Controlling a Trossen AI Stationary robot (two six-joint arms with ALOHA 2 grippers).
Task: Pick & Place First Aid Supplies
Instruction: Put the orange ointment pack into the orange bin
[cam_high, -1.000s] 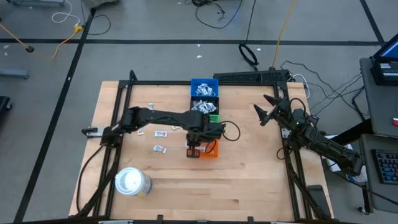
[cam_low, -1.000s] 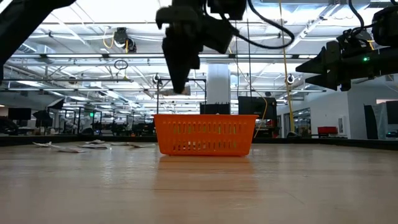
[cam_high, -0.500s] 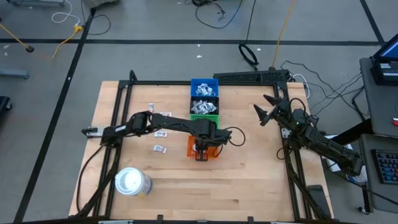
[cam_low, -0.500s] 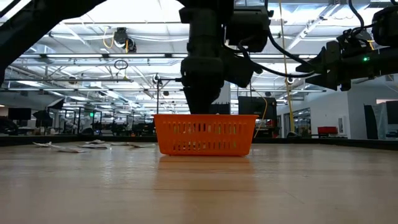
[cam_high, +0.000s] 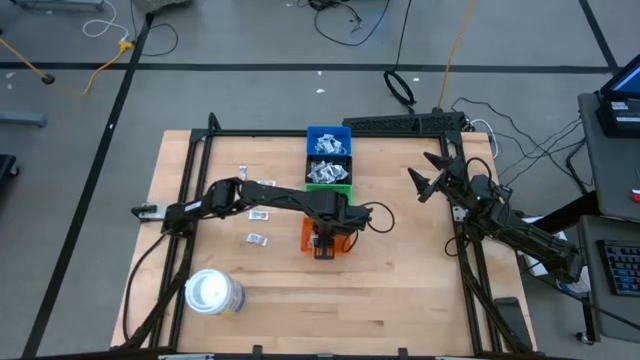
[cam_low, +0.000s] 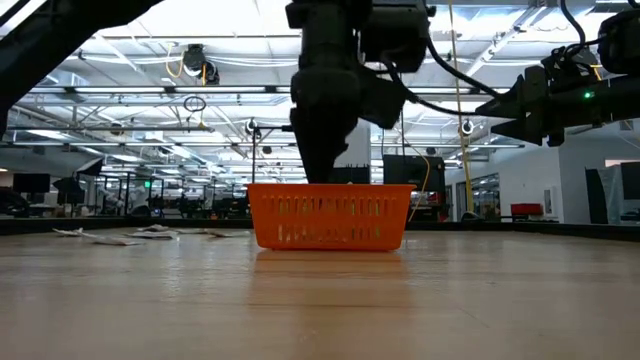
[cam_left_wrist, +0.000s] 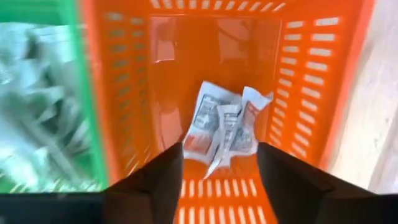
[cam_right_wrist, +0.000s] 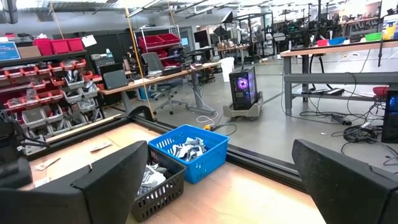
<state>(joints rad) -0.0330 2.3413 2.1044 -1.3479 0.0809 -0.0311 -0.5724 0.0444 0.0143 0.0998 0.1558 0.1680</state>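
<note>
My left gripper (cam_left_wrist: 221, 168) points down into the orange bin (cam_high: 343, 246), and its fingers stand open with nothing between them. Below them, a few white packets with reddish marks (cam_left_wrist: 221, 127) lie in a small heap on the bin's floor. In the low view the fingertips are hidden behind the orange bin's wall (cam_low: 330, 215). More first aid packets (cam_high: 258, 214) lie loose on the table to the left of the bins. My right gripper (cam_high: 425, 180) waits open and level at the far right.
A green bin (cam_high: 340, 188) and a blue bin (cam_high: 328, 142), both holding packets, stand in a row behind the orange one. A large white tub (cam_high: 213, 293) stands near the front left. Black frame rails (cam_high: 190, 200) run along the table's sides.
My left gripper has gone a little toward the table's right edge and down, from the orange bin's left rim to inside the bin. A small white packet that showed at its fingertips above the rim a second ago is no longer seen there.
</note>
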